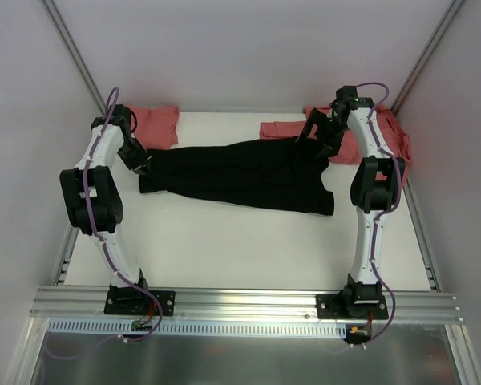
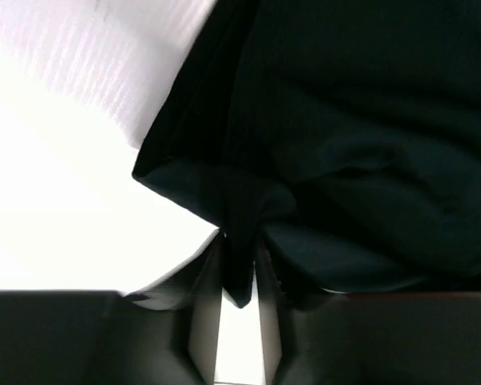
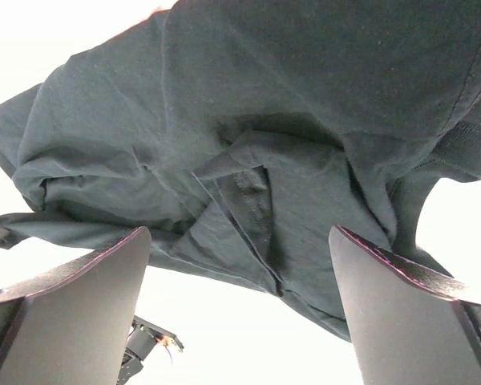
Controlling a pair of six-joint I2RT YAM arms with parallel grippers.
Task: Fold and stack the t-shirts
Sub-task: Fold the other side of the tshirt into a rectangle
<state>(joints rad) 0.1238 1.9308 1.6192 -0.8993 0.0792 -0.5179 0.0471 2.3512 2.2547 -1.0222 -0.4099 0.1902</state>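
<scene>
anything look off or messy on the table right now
Nothing spilled or damaged, but the black t-shirt lies rumpled and skewed across the table, not flat. The left gripper pinches one end, while the right gripper hangs open over it. Salmon t-shirts sit crumpled at the back corners.

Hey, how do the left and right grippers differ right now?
The left gripper is shut, pinching a fold of the black t-shirt; the right gripper stands wide open, holding nothing. The left sits at the shirt's left end, the right at its right end. Both are at the same shirt.
</scene>
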